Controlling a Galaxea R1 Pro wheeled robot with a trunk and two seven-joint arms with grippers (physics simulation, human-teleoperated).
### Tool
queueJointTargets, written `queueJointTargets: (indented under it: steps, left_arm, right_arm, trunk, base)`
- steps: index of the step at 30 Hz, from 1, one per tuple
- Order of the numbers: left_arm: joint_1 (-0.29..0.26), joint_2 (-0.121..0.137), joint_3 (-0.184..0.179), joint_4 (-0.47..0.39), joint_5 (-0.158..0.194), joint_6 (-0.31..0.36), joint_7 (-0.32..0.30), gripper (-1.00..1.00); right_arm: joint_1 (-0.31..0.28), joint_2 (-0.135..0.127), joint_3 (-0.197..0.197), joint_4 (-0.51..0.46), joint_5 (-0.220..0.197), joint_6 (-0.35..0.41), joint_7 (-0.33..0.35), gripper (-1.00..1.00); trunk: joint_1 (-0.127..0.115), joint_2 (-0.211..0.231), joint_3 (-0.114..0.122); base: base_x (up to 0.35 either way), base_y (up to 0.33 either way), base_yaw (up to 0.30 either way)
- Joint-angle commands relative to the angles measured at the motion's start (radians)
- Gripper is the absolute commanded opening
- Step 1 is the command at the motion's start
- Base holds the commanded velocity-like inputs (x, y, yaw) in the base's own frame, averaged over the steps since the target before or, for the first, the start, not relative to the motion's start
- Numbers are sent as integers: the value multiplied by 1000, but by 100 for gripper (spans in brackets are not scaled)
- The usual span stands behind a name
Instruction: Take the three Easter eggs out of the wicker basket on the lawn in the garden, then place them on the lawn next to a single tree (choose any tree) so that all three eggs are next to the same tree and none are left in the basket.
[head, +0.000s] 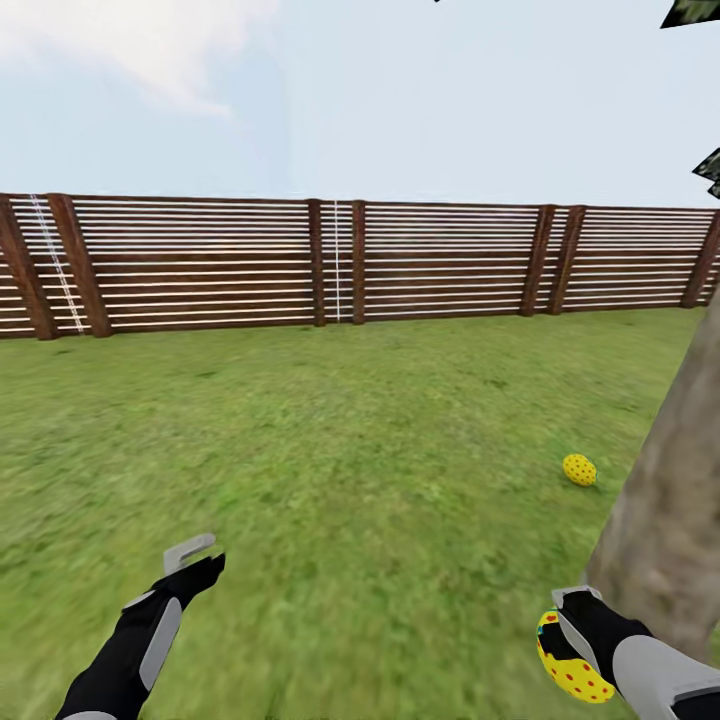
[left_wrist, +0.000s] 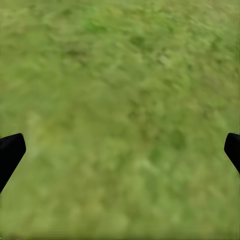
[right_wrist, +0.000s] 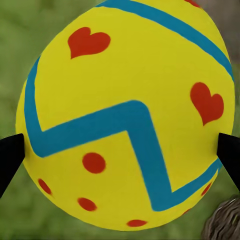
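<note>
One yellow Easter egg (head: 579, 469) with red dots lies on the lawn (head: 380, 450) just left of the tree trunk (head: 670, 520), which rises along the right edge. My right gripper (head: 566, 640) is low at the right, close to the trunk's base, shut on a second yellow egg (right_wrist: 125, 115) with red hearts, dots and a blue zigzag band; the black fingertips (right_wrist: 10, 157) press its sides. My left gripper (head: 196, 560) hovers over bare grass at the lower left, open and holding nothing. The wicker basket and the third egg are out of view.
A brown slatted wooden fence (head: 340, 262) runs across the back of the lawn. Dark leaves (head: 700, 12) poke in at the top right corner. Open grass stretches between the fence and my arms.
</note>
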Motion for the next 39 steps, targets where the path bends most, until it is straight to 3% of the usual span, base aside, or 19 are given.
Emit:
queueJointTargets:
  steps: [1,35,39]
  left_arm:
    - [0,0,-1,-2,11,5,5,100]
    - [0,-1,-1,-2,11,5,5,100]
    - [0,-1,-2,-2,11,5,5,100]
  right_arm:
    - [0,0,7,-2,-9,6,-4,-100]
    - [0,1,8,1,-8,6,-5,-100]
    - [0,1,8,1,-7,6,-5,-100]
  trunk:
    - [0,-1,-5]
    - [15,-9,-137]
    - [15,-9,-137]
  base:
    - [0,0,0]
    - [0,0,18]
    - [0,0,0]
